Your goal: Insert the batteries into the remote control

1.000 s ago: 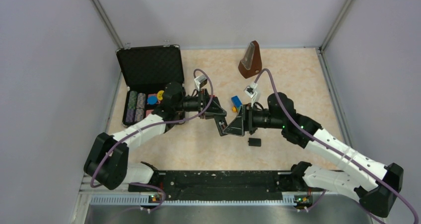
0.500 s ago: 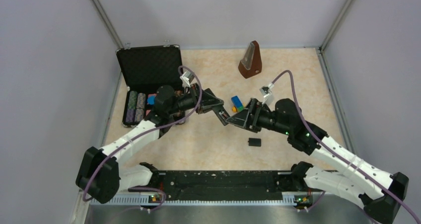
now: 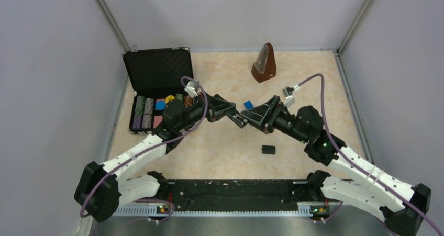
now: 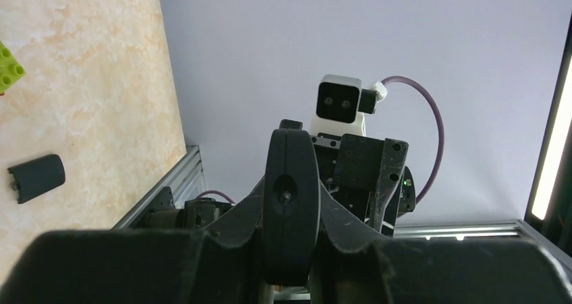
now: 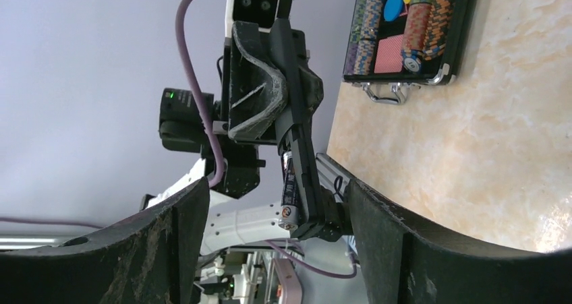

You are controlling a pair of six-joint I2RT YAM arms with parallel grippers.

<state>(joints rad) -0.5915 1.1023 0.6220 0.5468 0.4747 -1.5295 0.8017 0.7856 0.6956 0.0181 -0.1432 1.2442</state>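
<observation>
My left gripper [image 3: 230, 114] is shut on the remote control [image 3: 239, 120], a slim black bar held above the table. In the left wrist view the remote control [image 4: 290, 196] shows end-on between the fingers. The right wrist view shows the remote control [image 5: 297, 142] hanging from the left gripper [image 5: 270, 95]. One of the batteries [image 5: 288, 195], dark with a silvery end, lies along its lower end. I cannot tell how deep it sits. My right gripper [image 5: 276, 250] faces that end, open, its fingers [image 5: 168, 243] apart from it. The right gripper [image 3: 257, 115] nearly meets the left one in the top view.
A small black cover piece [image 3: 268, 149] lies on the table in front of the grippers. Toy bricks [image 3: 248, 104] sit just behind them. A brown metronome [image 3: 263, 63] stands at the back. An open black case [image 3: 157, 68] with poker chips [image 3: 144, 113] is at the left.
Both grippers have lifted and moved toward the back of the table, still facing each other. The right jaws have spread wider. The left gripper still holds the remote.
</observation>
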